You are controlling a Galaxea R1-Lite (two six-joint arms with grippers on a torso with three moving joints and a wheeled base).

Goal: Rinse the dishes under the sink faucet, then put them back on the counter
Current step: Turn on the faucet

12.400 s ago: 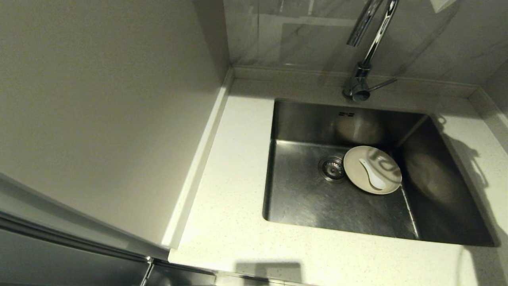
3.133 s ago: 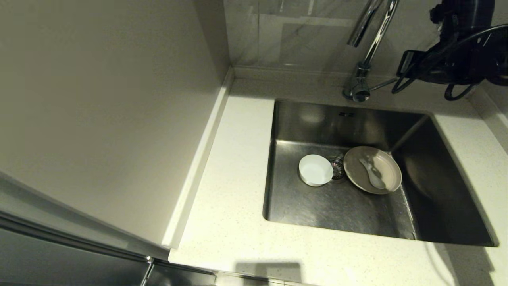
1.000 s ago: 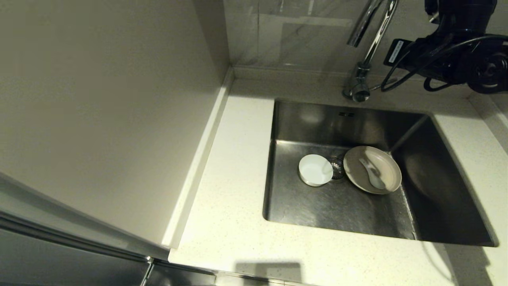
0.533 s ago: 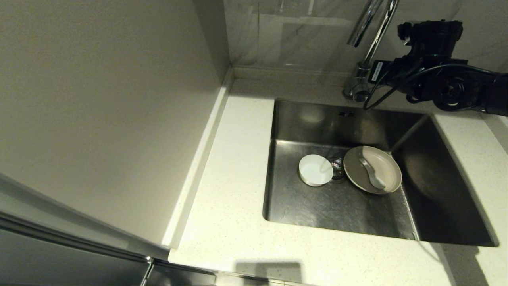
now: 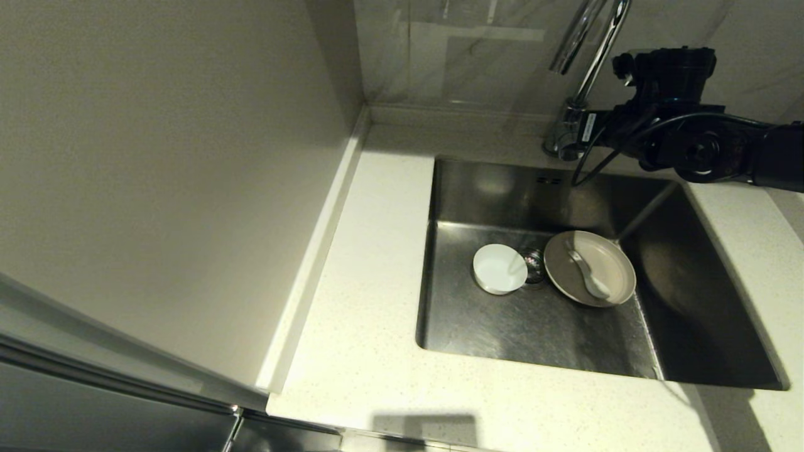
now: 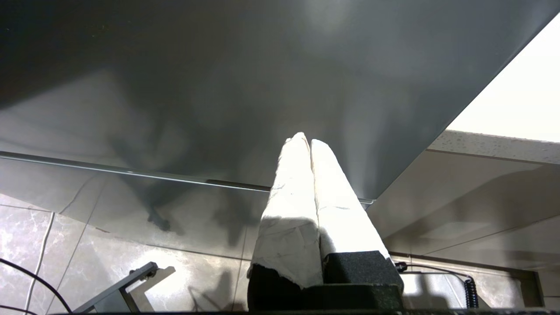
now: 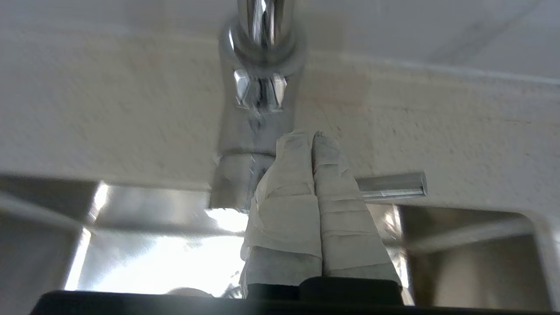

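At the faucet (image 5: 581,75) base, my right hand (image 7: 311,138) has its fingers pressed together over the lever (image 7: 391,186).
Below the faucet, in the sink (image 5: 691,301), bowl (image 5: 499,269) and plate (image 5: 590,269) flank the drain, spoon (image 5: 587,271) on the plate. My left hand (image 6: 306,142), fingers also together, hangs parked off the tabletop (image 5: 370,301).

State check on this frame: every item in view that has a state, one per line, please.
faucet: no water visible
bowl: upright in sink
plate: flat in sink
spoon: lying on plate
right gripper: shut, at faucet lever
left gripper: shut, parked off the counter
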